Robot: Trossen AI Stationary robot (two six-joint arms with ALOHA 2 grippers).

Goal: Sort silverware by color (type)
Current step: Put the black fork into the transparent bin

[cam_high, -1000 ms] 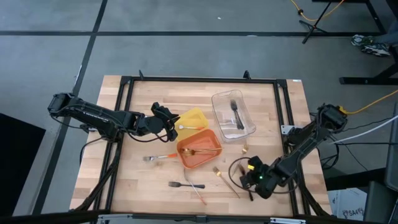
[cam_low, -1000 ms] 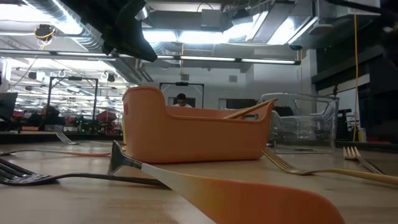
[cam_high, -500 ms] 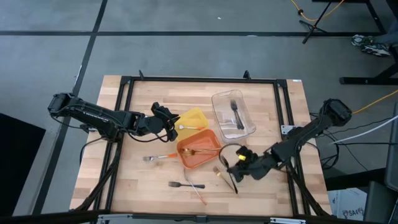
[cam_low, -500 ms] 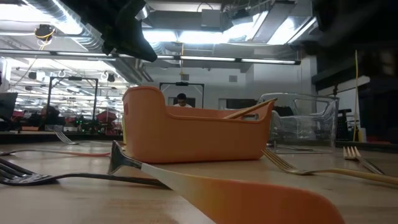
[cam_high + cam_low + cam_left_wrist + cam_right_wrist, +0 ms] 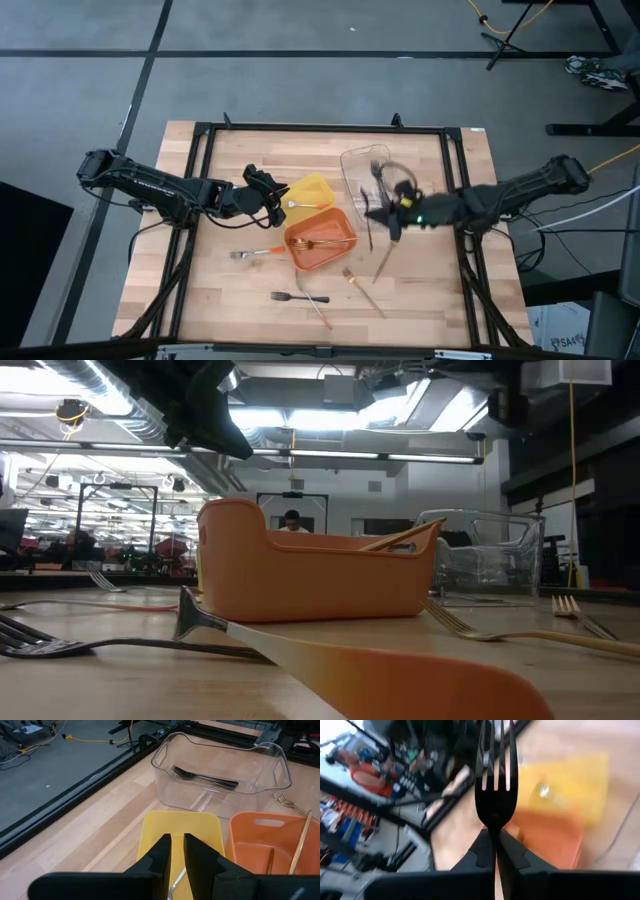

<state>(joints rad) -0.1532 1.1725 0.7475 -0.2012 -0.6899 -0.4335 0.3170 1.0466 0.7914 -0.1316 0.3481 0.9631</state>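
Start at your left: the left hand (image 5: 274, 196) hangs at the near-left edge of the yellow tray (image 5: 311, 191), its fingers (image 5: 161, 854) nearly together with a thin gap between them — you cannot tell from these views whether they pinch anything. A silver utensil (image 5: 302, 203) lies in that yellow tray, just beside the hand. Below it on the wooden tabletop (image 5: 220, 290) an orange-handled piece (image 5: 258, 253) lies flat, touching nothing else. Farther toward the near edge a black fork (image 5: 291, 297) rests beside another orange-handled utensil (image 5: 318, 311), the two crossing or touching at one end.

Move to the middle: the orange tray (image 5: 321, 240) sits against the yellow one and holds gold forks (image 5: 320, 243). Just right of it a gold fork (image 5: 361, 290) lies loose on the wood, and a second thin gold piece (image 5: 382, 264) lies slanted near it.

Next comes the clear tray (image 5: 374, 184), with black forks (image 5: 202, 776) lying along its floor.

On your right, the right hand (image 5: 392, 214) is raised over the near corner of the clear tray — clenched on a black fork's handle (image 5: 495, 795), tines pointing away from the wrist. The fork is clear of the tabletop.
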